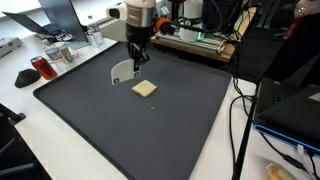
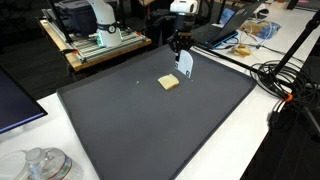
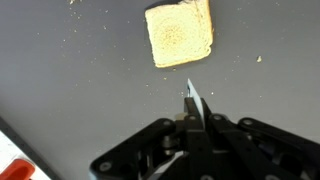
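Held upright at left above dark mat (image 1: 180,120): thin pale sheet (image 1: 122,72), poss. a plastic card; only edge-on in wrist view. Gripper (image 1: 137,62) above, jaws clamped on sheet's top corner. Just right: bread slice (image 1: 144,89), flat on mat, near sheet, not touching.

Three cameras are looking at one dark mat (image 1: 150,130).
Two are standing outside, high up and a little way off, looking down across the mat from different corners; both are showing the bread (image 1: 144,89) and the hand (image 1: 137,55). The wrist camera is riding just behind the hand, looking down very close at the bread.
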### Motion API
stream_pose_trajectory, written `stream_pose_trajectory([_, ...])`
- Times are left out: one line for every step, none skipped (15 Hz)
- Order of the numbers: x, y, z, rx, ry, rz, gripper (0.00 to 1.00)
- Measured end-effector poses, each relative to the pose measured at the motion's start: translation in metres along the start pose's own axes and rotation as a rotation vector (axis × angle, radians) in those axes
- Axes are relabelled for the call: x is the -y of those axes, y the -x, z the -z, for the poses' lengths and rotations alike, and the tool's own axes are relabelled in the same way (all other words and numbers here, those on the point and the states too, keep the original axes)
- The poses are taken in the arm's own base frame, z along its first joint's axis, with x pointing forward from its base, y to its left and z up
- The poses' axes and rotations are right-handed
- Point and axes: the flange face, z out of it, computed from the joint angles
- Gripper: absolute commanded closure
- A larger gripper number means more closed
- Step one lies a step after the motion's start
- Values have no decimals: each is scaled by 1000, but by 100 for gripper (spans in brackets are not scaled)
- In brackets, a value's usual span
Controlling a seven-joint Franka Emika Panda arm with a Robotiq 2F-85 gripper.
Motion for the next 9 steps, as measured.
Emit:
stream_pose_trajectory([2, 1, 1, -1, 17, 7, 99])
stream_pose_trajectory([4, 2, 3, 0, 38, 13, 99])
stream_pose_trajectory([9, 4, 5, 1, 58, 18, 99])
stream_pose_trajectory([13, 6, 8, 4, 77, 22, 99])
stream_pose_trajectory([19, 9, 10, 10, 94, 26, 99])
stream_pose_trajectory([25, 12, 13, 13, 110, 30, 99])
stream_pose_trajectory([31, 14, 16, 12, 125, 34, 99])
stream_pose_trajectory([37, 17, 18, 9, 138, 37, 99])
stream_pose_trajectory([43, 19, 19, 4, 151, 39, 99])
